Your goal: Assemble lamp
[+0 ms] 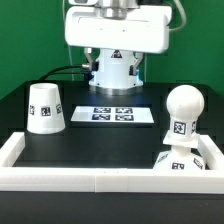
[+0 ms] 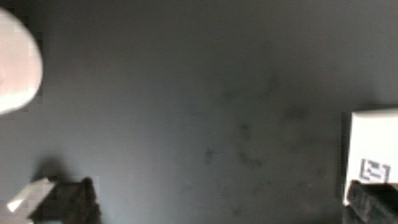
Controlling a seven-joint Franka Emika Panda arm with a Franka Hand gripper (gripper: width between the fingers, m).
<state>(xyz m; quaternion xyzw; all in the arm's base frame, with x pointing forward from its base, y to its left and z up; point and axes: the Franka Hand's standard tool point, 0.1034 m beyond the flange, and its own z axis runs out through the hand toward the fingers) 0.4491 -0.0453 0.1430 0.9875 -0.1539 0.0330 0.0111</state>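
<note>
Hovering high at the back of the black surface point(image 1: 80, 150): one hand point(image 1: 116, 12), fully visible in the exterior view, fingers spread open. Well apart from it, three lamp parts. One tapered shade point(image 1: 46, 108) standing mouth-down on the exterior view's left. One round bulb point(image 1: 184, 110) upright atop one base point(image 1: 184, 160) at the front right corner, against the white rail point(image 1: 110, 180). One marker board point(image 1: 118, 114) lying flat between, below the hand.
</note>
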